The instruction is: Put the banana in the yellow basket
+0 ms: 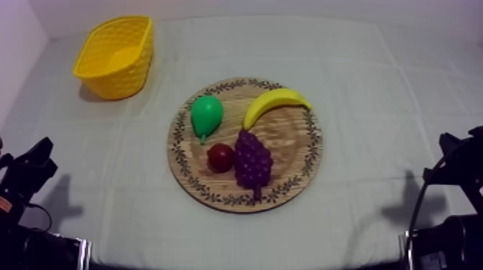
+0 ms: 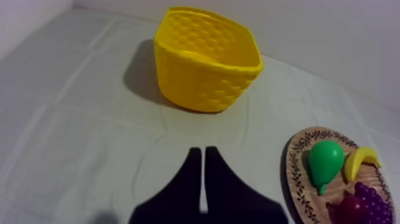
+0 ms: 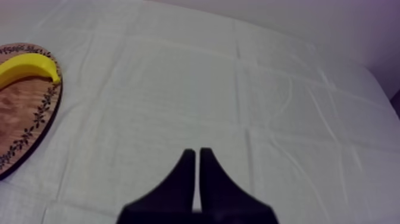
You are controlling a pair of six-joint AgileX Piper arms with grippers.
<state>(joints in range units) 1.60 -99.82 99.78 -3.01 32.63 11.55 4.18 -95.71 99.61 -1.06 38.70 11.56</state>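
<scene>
The grey-white clothed table [image 1: 374, 86] is lying quiet. At centre frame in the top view, the round wooden board with patterned rim [image 1: 291, 151] is sitting; at upper left, the yellow woven basket [image 1: 118, 75] is waiting. The curved yellow banana [image 1: 275, 105] is resting untouched on the board's upper right. The left gripper [image 2: 200, 150] and right gripper [image 3: 194, 152] are idling above the table, fingers pressed together on nothing. The whole pick-up and drop look undone.
</scene>
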